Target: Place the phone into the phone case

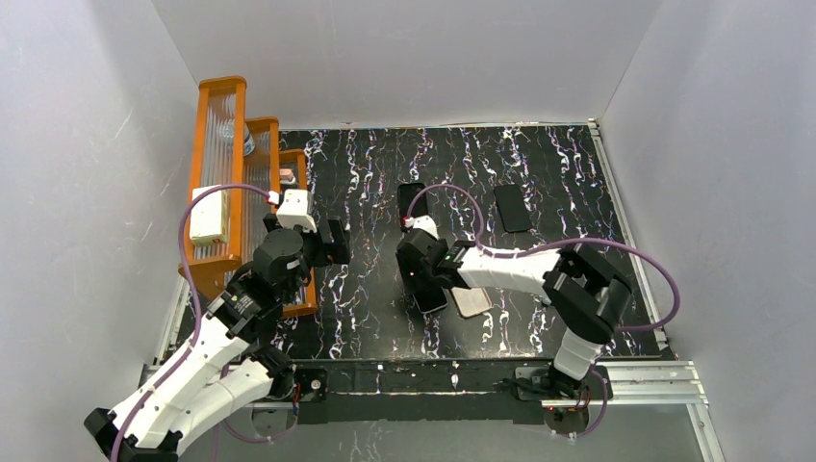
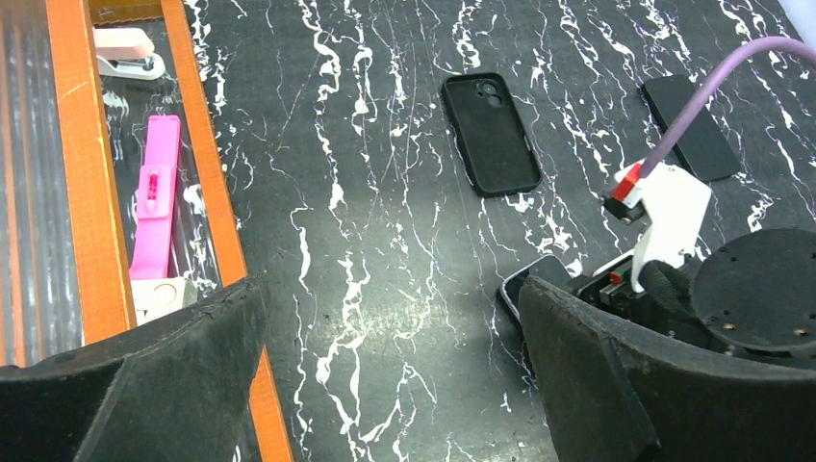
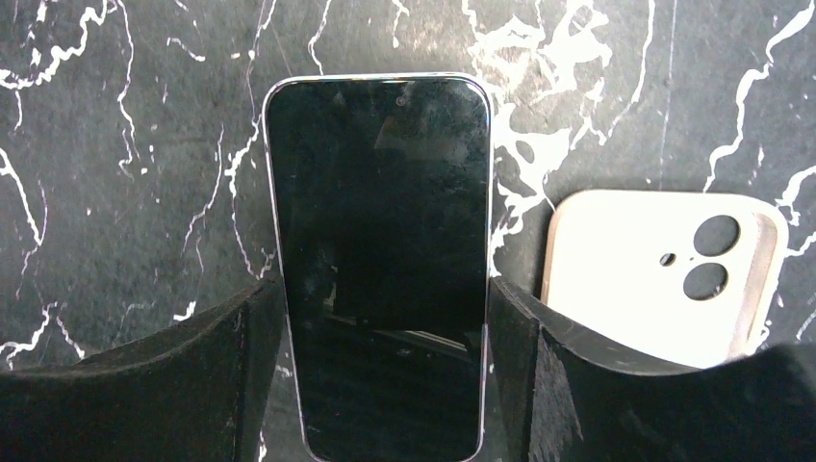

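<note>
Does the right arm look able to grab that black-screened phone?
Probably yes: the right gripper straddles the phone closely, nothing lies between, and the phone case sits apart beside it.

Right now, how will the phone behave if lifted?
The phone looks like a flat slab, so it is probably stiff. Its glossy glass and thin edges may slip in the right gripper. With a glass face, it is likely fragile if dropped.
</note>
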### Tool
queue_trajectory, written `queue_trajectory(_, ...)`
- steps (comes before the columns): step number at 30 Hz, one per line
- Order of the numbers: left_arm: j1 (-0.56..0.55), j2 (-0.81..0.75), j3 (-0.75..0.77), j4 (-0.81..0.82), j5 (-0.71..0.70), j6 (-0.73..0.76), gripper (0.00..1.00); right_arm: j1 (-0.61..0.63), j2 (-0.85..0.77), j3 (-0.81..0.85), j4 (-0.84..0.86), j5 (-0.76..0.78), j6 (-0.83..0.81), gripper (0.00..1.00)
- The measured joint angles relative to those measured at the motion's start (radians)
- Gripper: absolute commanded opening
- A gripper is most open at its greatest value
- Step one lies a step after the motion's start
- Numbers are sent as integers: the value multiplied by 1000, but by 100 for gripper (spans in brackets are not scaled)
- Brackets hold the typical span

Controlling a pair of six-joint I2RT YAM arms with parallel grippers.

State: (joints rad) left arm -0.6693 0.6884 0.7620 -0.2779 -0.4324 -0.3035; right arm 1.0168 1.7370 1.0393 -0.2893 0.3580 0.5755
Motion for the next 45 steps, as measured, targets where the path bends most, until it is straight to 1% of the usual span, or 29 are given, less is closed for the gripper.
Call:
queue_trajectory(5,0,1,0,0,2,-4,98,0,-68,-23,-16,-16,0,46)
queue_trajectory(13,0,1,0,0,2,-3,98,0,-121,-23,-42,-18,-6,45)
queue_trajectory(19,0,1,0,0,3,-3,98,-14,-180,-56,-72,26,-21,46)
queue_trajectory(27,0,3,0,0,7,-4,98,-83,-276,-131,-178,101,-32,46)
queue_trajectory(31,0,6,0,0,11,-4,98,-112,-279,-139,-227,121,-33,46)
queue_trajectory(36,0,8,0,0,16,-4,98,-115,-261,-139,-266,137,-38,45)
queue_trajectory(45,0,2,0,0,18,-5,98,-115,-225,-139,-244,91,-90,46)
